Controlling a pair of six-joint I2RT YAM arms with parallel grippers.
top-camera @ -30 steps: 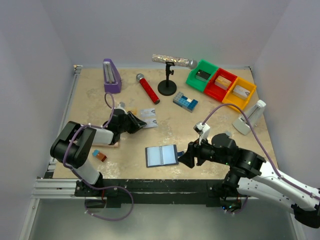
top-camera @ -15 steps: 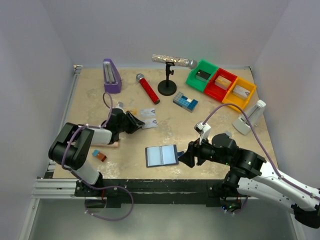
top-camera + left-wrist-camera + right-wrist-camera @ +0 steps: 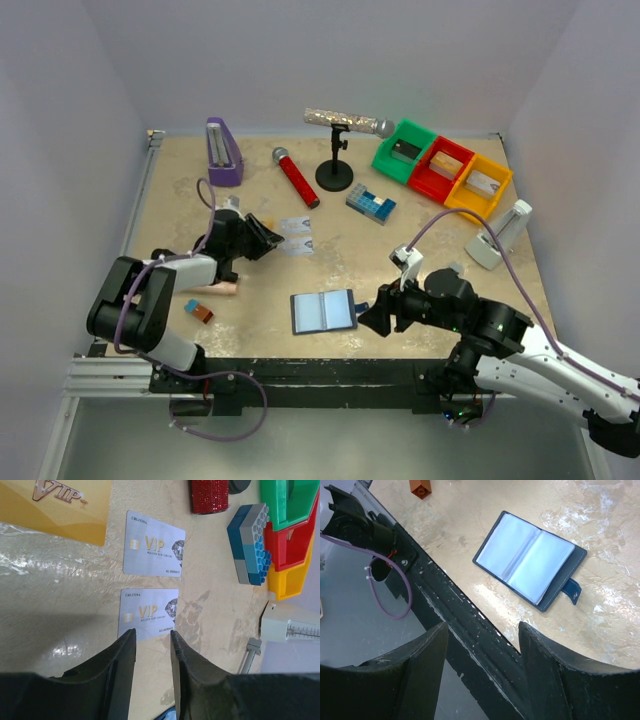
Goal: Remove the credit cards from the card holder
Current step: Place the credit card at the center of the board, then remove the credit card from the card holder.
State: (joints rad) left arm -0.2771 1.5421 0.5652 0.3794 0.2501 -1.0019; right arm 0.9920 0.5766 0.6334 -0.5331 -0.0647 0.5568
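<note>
Top external view gives us the table (image 3: 350, 255) first. On it, near the front edge and about midway across, the card holder (image 3: 323, 311) lies spread open and flat, we think so that its pale pockets can be reached from above. In the right wrist view those pockets look empty to us, though a thin card inside a sleeve would be hard to tell. The right gripper (image 3: 368, 318) hangs well above the table, just beside the holder's tab end, its jaws wide apart with nothing between them. We judge it is placed there to steady the holder if needed. Well to the left, the left gripper (image 3: 152, 632) points down at the table, its jaws a little apart and empty. Just past its fingertips lies the nearer silver card (image 3: 148, 612), face up and untouched as far as we can see. The farther silver card (image 3: 154, 550) sits just beyond it, and the gold card (image 3: 55, 505) lies off to one side. We take it the cards are laid apart so none covers another.
</note>
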